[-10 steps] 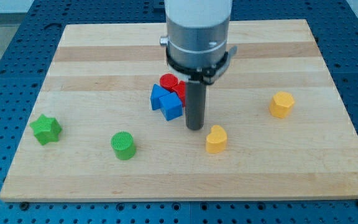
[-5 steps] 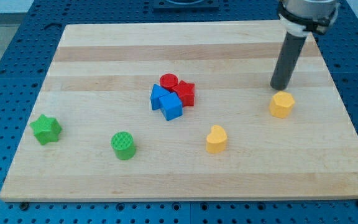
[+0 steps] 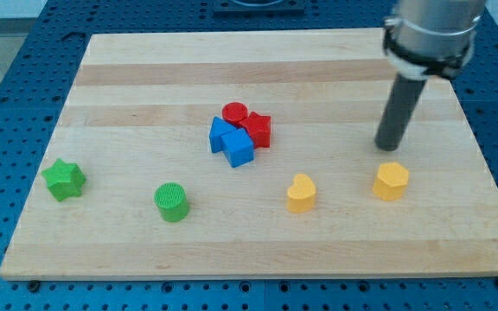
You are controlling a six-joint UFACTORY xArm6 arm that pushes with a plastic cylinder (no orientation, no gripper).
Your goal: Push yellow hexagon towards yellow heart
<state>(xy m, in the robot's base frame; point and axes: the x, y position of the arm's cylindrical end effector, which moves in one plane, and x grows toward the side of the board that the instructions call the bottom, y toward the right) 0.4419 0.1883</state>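
The yellow hexagon (image 3: 392, 181) lies on the wooden board at the view's right, lower half. The yellow heart (image 3: 301, 193) lies to its left, a clear gap between them. My tip (image 3: 388, 147) stands just above the hexagon toward the view's top, close to its upper edge; I cannot tell if it touches it. The dark rod rises from there to the arm's grey body at the top right.
A cluster of two blue blocks (image 3: 232, 142) and two red blocks (image 3: 251, 123) sits at the board's middle. A green cylinder (image 3: 171, 203) and a green star (image 3: 63, 180) lie at the lower left. The board's right edge (image 3: 482, 173) is near the hexagon.
My tip went from beside the cluster to the right, behind the hexagon. The hexagon has since slid toward the view's bottom, now level with the heart.
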